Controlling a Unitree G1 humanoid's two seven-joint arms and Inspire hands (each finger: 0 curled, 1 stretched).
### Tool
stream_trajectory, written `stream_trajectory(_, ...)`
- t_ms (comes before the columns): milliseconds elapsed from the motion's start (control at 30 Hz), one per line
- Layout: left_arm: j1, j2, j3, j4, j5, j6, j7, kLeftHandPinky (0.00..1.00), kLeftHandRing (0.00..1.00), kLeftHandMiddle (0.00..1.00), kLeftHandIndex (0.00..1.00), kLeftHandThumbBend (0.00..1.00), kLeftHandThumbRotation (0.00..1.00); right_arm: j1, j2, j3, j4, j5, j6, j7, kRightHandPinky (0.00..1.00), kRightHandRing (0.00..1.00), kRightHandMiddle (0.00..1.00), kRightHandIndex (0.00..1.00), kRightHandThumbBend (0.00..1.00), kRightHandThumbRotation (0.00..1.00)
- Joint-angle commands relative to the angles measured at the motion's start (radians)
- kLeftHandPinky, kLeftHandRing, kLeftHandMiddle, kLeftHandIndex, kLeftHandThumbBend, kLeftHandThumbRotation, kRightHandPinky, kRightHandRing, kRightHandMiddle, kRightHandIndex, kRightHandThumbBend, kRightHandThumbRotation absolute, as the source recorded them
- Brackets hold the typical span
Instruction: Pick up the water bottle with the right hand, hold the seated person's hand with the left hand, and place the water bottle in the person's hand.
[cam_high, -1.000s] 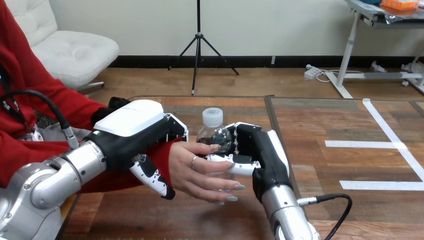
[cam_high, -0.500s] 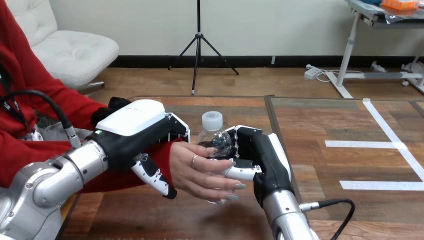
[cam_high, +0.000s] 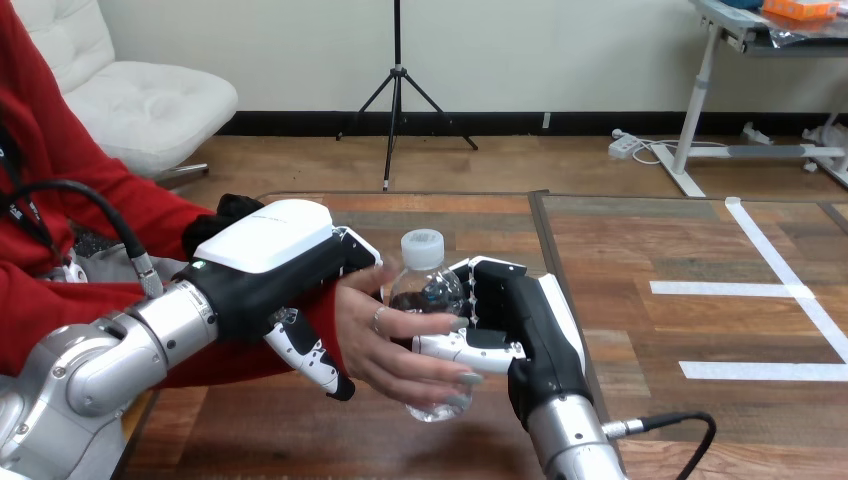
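**Bottle in the middle, three hands on the job**

Over on the left, the robot's left hand (cam_high: 265, 250) is clamped on the person's wrist (cam_high: 325, 303). Its fingers (cam_high: 352, 248) curl over the top of the red sleeve and its thumb (cam_high: 312, 362) hooks underneath. Moving across, the person's hand (cam_high: 385, 340) reaches out from that grip, palm facing the water bottle (cam_high: 425, 290) and wrapping round its near side. The clear bottle stands roughly upright with its white cap (cam_high: 422, 245) on top, right between the person's hand and the robot's right hand (cam_high: 530, 320). That right hand closes on the bottle from the far side, fingers curled behind it and thumb pressed across the front, just touching the person's fingertips. It all sits over the middle of the wooden bench (cam_high: 640, 250). I can't tell whether the bottle's base touches the wood.
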Motion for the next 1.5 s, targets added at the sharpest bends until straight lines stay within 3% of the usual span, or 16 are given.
stream_trajectory(0, -0.132, -0.044, 0.035, -0.027, -0.022, -0.027, 0.051, 0.31, 0.35, 0.4, 0.41, 1.0, 0.0, -0.006, 0.043, 0.051, -0.12, -0.014, -0.024, 0.014, 0.25, 0.31, 0.36, 0.38, 0.89, 0.0)
stream_trajectory(167, -0.132, -0.044, 0.035, -0.024, -0.022, -0.03, 0.053, 0.31, 0.35, 0.4, 0.42, 1.0, 0.0, 0.027, 0.038, 0.068, -0.158, -0.029, -0.021, 0.016, 0.25, 0.3, 0.36, 0.38, 0.9, 0.0)
stream_trajectory(1000, -0.134, -0.045, 0.034, -0.019, -0.022, -0.032, 0.047, 0.3, 0.35, 0.4, 0.41, 1.0, 0.0, 0.148, 0.003, 0.102, -0.339, -0.008, -0.01, 0.082, 0.22, 0.28, 0.34, 0.39, 0.91, 0.01)
stream_trajectory(1467, -0.138, -0.049, 0.03, -0.012, -0.022, -0.036, 0.045, 0.3, 0.35, 0.4, 0.42, 1.0, 0.0, 0.16, -0.012, 0.097, -0.381, 0.001, -0.014, 0.107, 0.24, 0.29, 0.34, 0.39, 0.91, 0.02)
